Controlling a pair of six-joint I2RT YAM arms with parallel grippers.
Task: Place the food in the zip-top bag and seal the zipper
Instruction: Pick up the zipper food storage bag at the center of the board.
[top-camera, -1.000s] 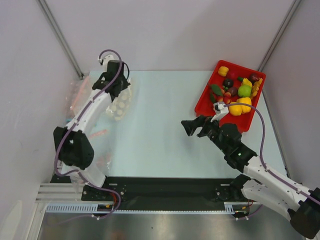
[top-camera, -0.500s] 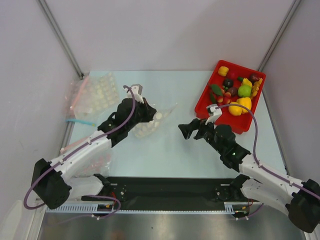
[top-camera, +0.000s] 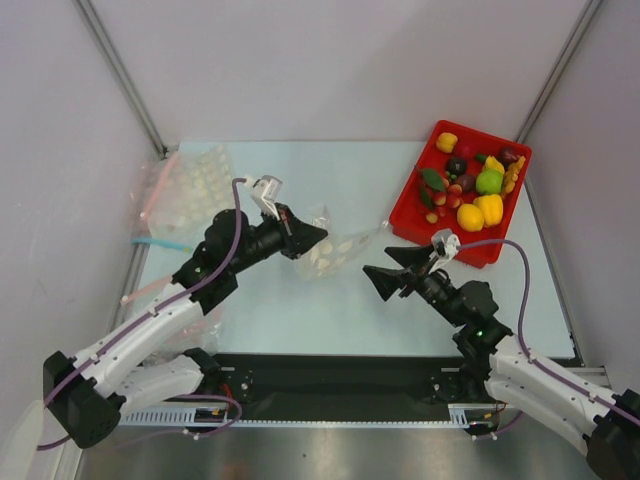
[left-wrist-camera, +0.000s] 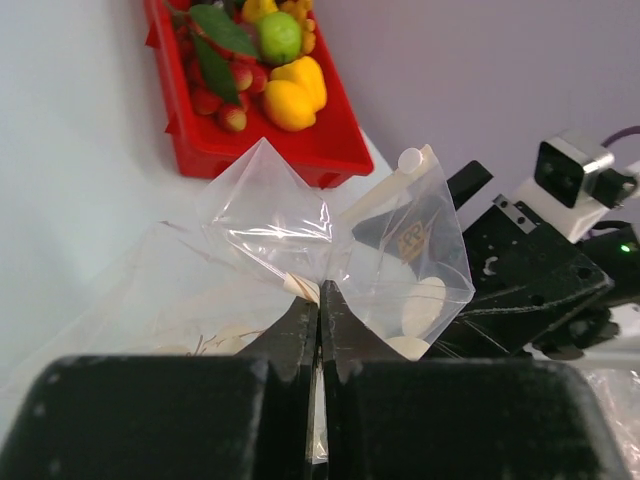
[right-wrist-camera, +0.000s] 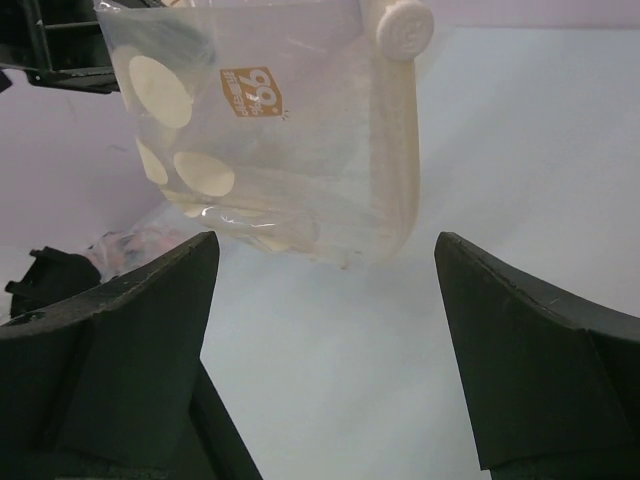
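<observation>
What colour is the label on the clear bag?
Orange label, white print; right wrist view shows it best.

Pale, faintly blue-white tabletop (top-camera: 330, 180), matte, evenly lit from above, with soft shadows only. Boxed in by plain whitish-lilac panels: back wall (top-camera: 340, 60), left wall (top-camera: 50, 150), right wall (top-camera: 605, 200). Two slim grey metal struts (top-camera: 120, 75) slanting down the back corners toward the table's far edge. Along the near edge, a black plate (top-camera: 330, 375), then a ribbed white rail (top-camera: 330, 423) and a band of brushed grey metal (top-camera: 320, 455) with dull reflections
</observation>
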